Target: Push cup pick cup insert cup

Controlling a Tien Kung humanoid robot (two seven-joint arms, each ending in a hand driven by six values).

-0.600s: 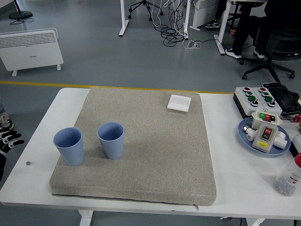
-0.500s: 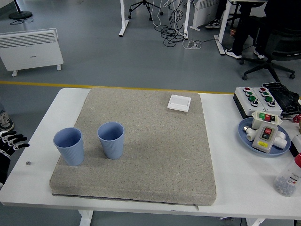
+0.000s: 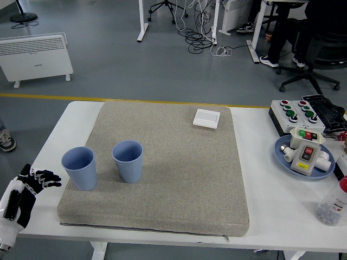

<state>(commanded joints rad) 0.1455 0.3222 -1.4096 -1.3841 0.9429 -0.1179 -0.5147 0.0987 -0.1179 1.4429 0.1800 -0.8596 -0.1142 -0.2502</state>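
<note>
Two blue ribbed cups stand upright on the grey mat (image 3: 179, 179). The left cup (image 3: 79, 168) is near the mat's left edge. The right cup (image 3: 128, 161) stands a short gap to its right. My left hand (image 3: 33, 181) is over the table's left edge, fingers spread and empty, pointing right toward the left cup and a little short of it. My right hand is out of view.
A small white square box (image 3: 206, 118) lies at the mat's far right. A button box (image 3: 301, 115), a blue plate (image 3: 287, 161) holding a switch unit, and a jar (image 3: 333, 205) sit at the table's right. A small screw was near the left edge.
My left hand has come in from the left edge, moving right and down toward the left cup. The cups have not moved.
</note>
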